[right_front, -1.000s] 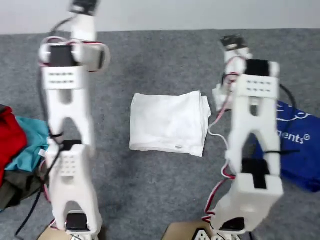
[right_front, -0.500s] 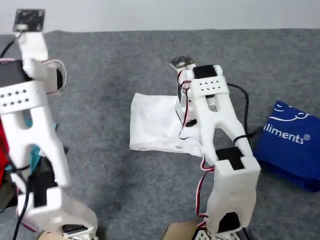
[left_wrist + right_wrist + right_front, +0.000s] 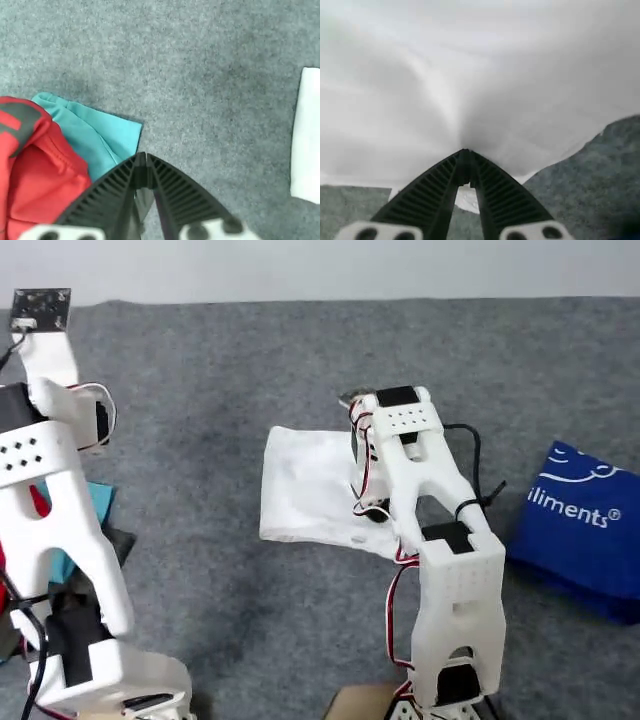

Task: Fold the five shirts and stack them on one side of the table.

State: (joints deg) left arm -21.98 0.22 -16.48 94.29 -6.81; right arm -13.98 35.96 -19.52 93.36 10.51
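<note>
A grey felt-like table top (image 3: 250, 350) carries everything. The white shirt (image 3: 305, 485) lies folded at the centre, its long axis running 9 to 3 o'clock. The right gripper (image 3: 465, 152) sits on its 3 o'clock half with the jaws closed, and the cloth puckers toward the tips, but it only presses on the cloth. The folded blue shirt (image 3: 580, 540) lies well apart at 3 to 4 o'clock from there, on the right arm's side, which makes it the likely place to stack. The left gripper (image 3: 145, 161), closed on nothing, hangs near the teal shirt (image 3: 100, 135) and red shirt (image 3: 35, 185) at 9 o'clock.
</note>
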